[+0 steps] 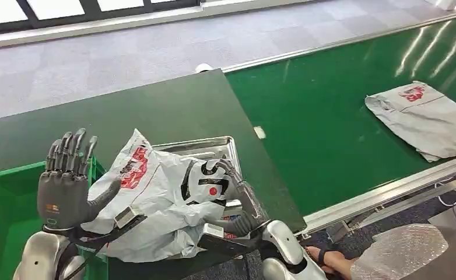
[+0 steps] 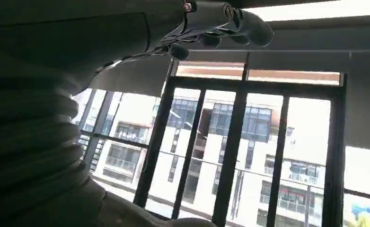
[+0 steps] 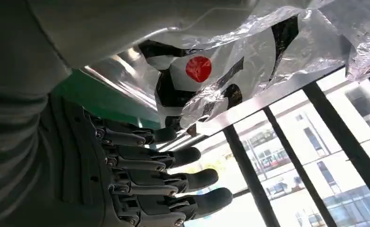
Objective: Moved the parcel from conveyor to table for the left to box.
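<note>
Head view | parcel on table — right hand grips its edge

A parcel-sorting workspace: a green conveyor belt beside a dark counter, a green bin, grey carpeted floor.

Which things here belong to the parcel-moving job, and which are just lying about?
Job:
parcel on the table
conveyor
green box
left robot hand, raised
right robot hand, by the parcel
metal tray

Lying about:
second parcel on the conveyor
bubble wrap
</note>
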`<action>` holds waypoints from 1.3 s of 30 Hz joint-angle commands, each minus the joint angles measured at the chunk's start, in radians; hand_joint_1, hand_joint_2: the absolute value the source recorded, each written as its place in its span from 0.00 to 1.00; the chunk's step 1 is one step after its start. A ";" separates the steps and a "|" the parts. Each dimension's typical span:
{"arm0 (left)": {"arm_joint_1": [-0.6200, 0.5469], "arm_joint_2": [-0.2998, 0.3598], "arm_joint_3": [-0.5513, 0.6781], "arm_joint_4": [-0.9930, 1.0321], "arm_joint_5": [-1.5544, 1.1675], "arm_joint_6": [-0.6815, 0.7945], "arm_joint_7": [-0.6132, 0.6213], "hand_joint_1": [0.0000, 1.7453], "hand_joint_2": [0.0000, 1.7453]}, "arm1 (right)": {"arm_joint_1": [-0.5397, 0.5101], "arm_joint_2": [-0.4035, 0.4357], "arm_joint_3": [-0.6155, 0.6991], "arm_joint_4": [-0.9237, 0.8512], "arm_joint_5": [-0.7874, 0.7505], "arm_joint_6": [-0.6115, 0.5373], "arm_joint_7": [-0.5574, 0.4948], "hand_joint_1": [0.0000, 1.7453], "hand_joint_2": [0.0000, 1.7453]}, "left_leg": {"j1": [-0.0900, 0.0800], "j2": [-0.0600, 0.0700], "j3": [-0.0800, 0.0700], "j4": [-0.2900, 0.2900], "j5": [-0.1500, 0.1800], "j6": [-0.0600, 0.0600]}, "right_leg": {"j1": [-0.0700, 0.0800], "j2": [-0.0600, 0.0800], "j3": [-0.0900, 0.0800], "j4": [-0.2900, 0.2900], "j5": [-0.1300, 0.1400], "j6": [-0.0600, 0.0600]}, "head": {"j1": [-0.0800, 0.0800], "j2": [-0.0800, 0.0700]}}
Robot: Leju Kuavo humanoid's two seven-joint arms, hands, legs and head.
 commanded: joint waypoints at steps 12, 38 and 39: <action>-0.235 0.210 -0.511 0.403 0.427 -0.706 -0.225 0.00 1.00 | 0.174 0.029 -0.277 -0.315 -0.352 -0.169 -0.302 0.00 1.00 | -0.001 -0.008 0.004 -0.004 0.002 0.000 | -0.001 -0.005 0.007 -0.003 -0.001 0.000 | 0.001 0.000; -0.375 0.236 -0.675 0.407 0.488 -0.697 -0.242 0.00 1.00 | 0.161 0.077 -0.314 -0.296 -0.386 -0.143 -0.342 0.00 1.00 | 0.000 -0.002 0.012 -0.004 -0.006 0.000 | -0.001 -0.001 0.021 -0.002 -0.006 -0.001 | 0.000 0.000; -0.373 0.236 -0.672 0.404 0.488 -0.689 -0.239 0.00 1.00 | 0.160 0.078 -0.314 -0.294 -0.385 -0.144 -0.343 0.00 1.00 | 0.000 -0.003 0.015 -0.003 -0.007 0.000 | -0.001 -0.002 0.024 -0.002 -0.008 -0.001 | 0.000 0.000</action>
